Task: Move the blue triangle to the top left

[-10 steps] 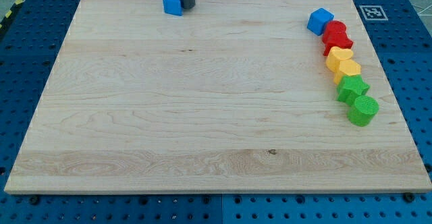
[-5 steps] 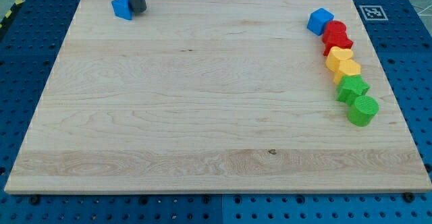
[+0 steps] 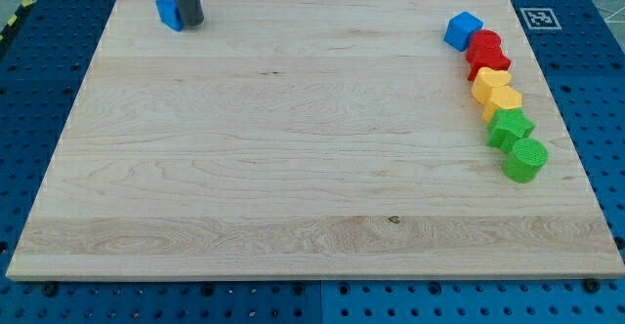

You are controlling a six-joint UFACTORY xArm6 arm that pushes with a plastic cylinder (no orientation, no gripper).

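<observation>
The blue triangle (image 3: 168, 14) lies on the wooden board (image 3: 293, 148) near its top left corner. My tip (image 3: 191, 22) is right against the triangle's right side, touching it. The dark rod rises out of the view's top. Part of the triangle's right edge is hidden behind the rod.
At the view's right a curved row of blocks runs downward: a blue cube (image 3: 463, 30), two red blocks (image 3: 486, 54), two yellow blocks (image 3: 496, 91), a green block (image 3: 510, 126) and a green cylinder (image 3: 525, 159). A tag marker (image 3: 538, 17) sits off the board's top right.
My tip has pushed the blue triangle leftward along the board's top edge, from near the top middle to near the top left corner. The other blocks have not moved.
</observation>
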